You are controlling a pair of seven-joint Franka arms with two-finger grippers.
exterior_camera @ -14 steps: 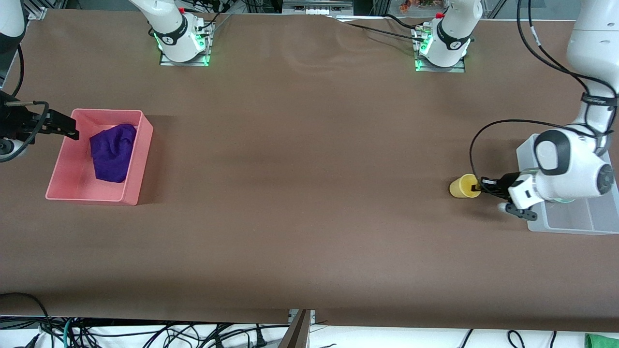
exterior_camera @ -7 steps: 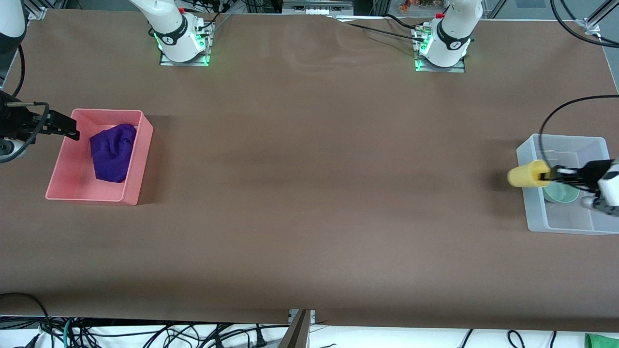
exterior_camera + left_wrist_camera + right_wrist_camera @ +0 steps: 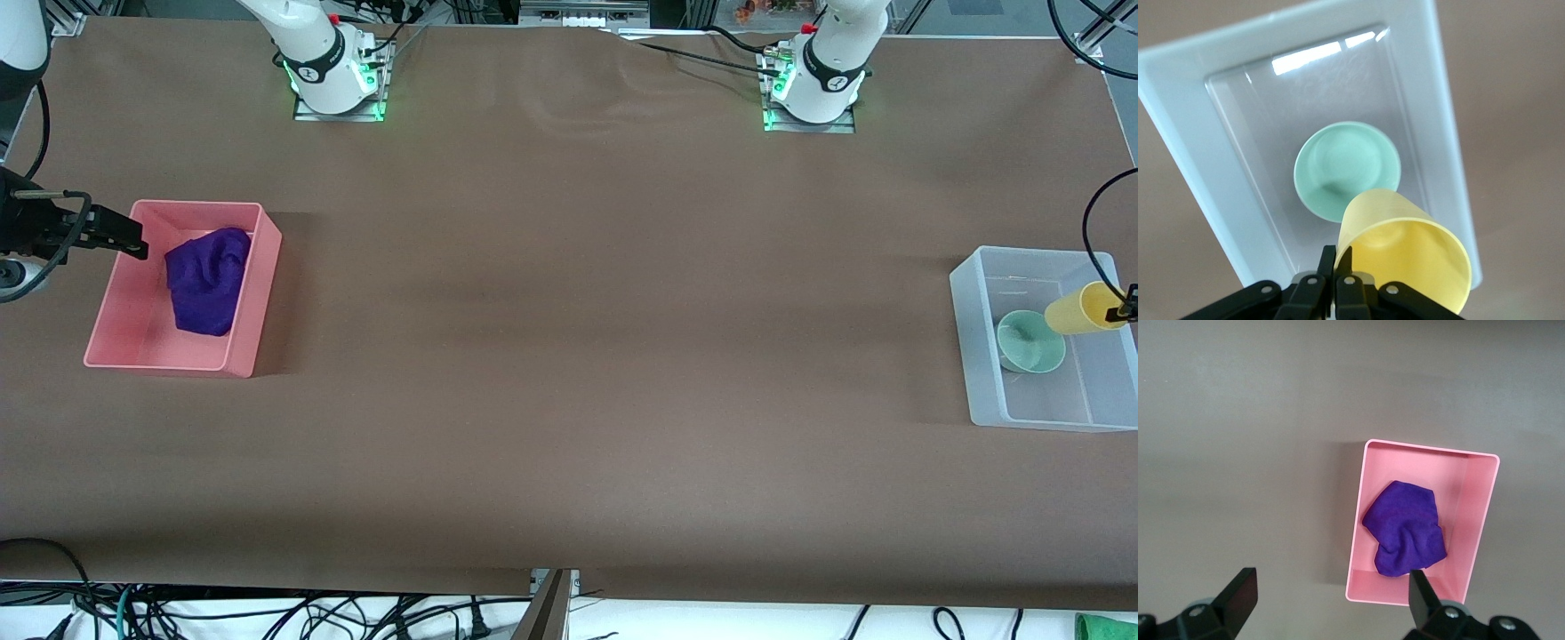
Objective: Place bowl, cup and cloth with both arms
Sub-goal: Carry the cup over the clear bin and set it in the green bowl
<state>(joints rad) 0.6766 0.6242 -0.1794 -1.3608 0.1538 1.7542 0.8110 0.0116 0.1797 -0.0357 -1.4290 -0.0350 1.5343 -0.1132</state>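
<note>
My left gripper (image 3: 1124, 311) is shut on the rim of the yellow cup (image 3: 1079, 313) and holds it tilted in the air over the clear plastic bin (image 3: 978, 356). The pale green bowl (image 3: 1029, 342) sits in that bin, under the cup. In the left wrist view my left gripper (image 3: 1337, 261) pinches the cup's (image 3: 1405, 257) wall above the bowl (image 3: 1345, 167). The purple cloth (image 3: 207, 278) lies crumpled in the pink bin (image 3: 249, 356). My right gripper (image 3: 132, 238) waits open and empty over that bin's edge. The right wrist view shows the cloth (image 3: 1405, 527) below it.
The clear bin (image 3: 1178, 107) stands at the left arm's end of the brown table and the pink bin (image 3: 1358, 520) at the right arm's end. The two arm bases (image 3: 336, 80) glow green along the table's edge. Cables hang below the edge nearest the front camera.
My left gripper lifted the yellow cup from the table beside the clear bin and carried it over the bin, above the bowl. The right arm has not moved.
</note>
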